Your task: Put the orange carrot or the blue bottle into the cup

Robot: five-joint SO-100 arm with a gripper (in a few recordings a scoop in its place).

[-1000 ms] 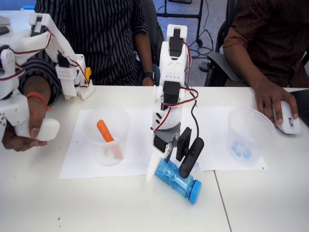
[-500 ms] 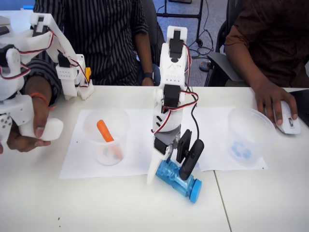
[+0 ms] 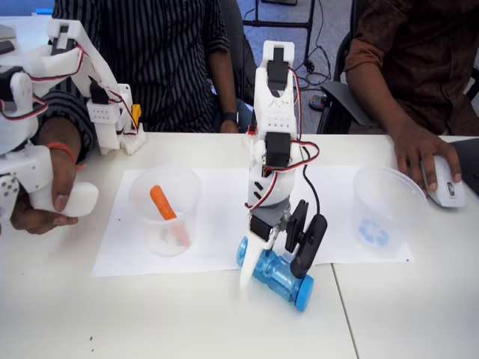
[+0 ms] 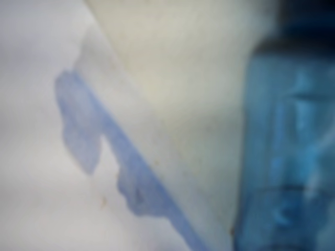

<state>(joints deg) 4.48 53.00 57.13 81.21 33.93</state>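
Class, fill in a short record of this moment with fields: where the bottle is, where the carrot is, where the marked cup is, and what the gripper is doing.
blue bottle: lying on its side on the table, cap toward lower right
orange carrot: inside the unmarked clear cup, fixed view's left
cup: upright at right, blue mark, nothing inside
gripper: down over the bottle, jaws either side of it; grip not clear

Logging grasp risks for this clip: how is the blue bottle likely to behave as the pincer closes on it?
The blue bottle lies on its side on the table, so its round body may roll if nudged off-centre. It looks translucent and empty, so probably light and easily shoved. The pincer straddles its ribbed body; the ribs may help grip, though thin plastic could flex.
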